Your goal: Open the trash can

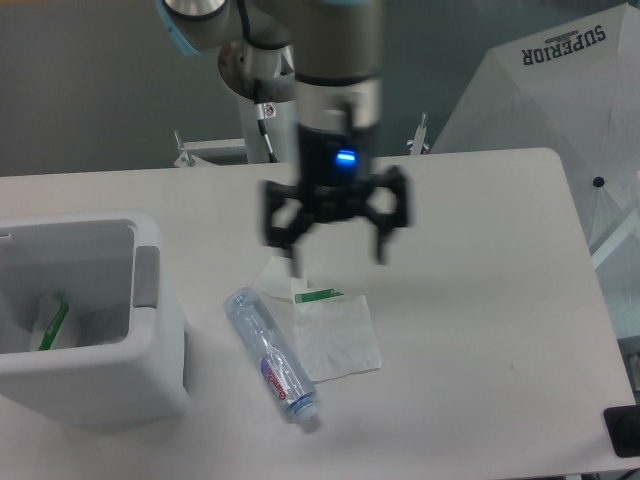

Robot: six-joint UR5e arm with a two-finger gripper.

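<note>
A bottle (271, 356) lay on the white tabletop (480, 300) near the front edge. It was clear, with a red label, and its cap pointed to about 5 o'clock. Just beside it, at 3 o'clock from it, lay a flat white packet (330, 335) with a bit of green (318, 294) at its top. The bottle touched the packet's left edge or lay just over it; I could not tell which.

The bin (90, 320) stood at the left side of the tabletop, at 9 o'clock from the bottle and close to it. It was big, white and boxy with round corners. Its top was open, so the inside showed. A green thing (53, 326) leaned inside against the left wall, with something pale under it. A grey tab (146, 275) sat on the bin's right rim.

Farther back, the gripper (337, 258) hung in the air over the middle of the tabletop, at about 12 o'clock from the packet. It looked blurry. Its two black fingers (297, 262) were spread wide apart and pointed down, and it held nothing. A small blue light (346, 157) glowed on the wrist above it. The gripper was well apart from the bin.

At the far right, past the tabletop, was a white umbrella (560, 95) with dark letters on it.
</note>
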